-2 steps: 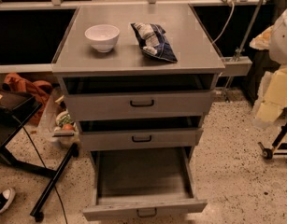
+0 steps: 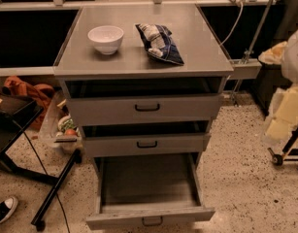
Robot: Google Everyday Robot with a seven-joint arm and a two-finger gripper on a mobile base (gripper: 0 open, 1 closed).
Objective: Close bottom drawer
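The grey metal cabinet (image 2: 143, 57) has three drawers. The bottom drawer (image 2: 148, 186) is pulled far out and is empty inside; its front panel with a small black handle (image 2: 152, 221) sits at the bottom edge of the view. The middle drawer (image 2: 146, 144) and top drawer (image 2: 146, 108) each stand slightly out. My pale arm with the gripper (image 2: 289, 106) hangs at the right edge of the view, well to the right of the cabinet and above the bottom drawer's level, touching nothing.
A white bowl (image 2: 106, 38) and a dark snack bag (image 2: 159, 42) lie on the cabinet top. A black stand (image 2: 22, 144) with long legs and a shoe (image 2: 4, 210) are on the floor at the left. A wheeled base (image 2: 284, 154) stands at the right.
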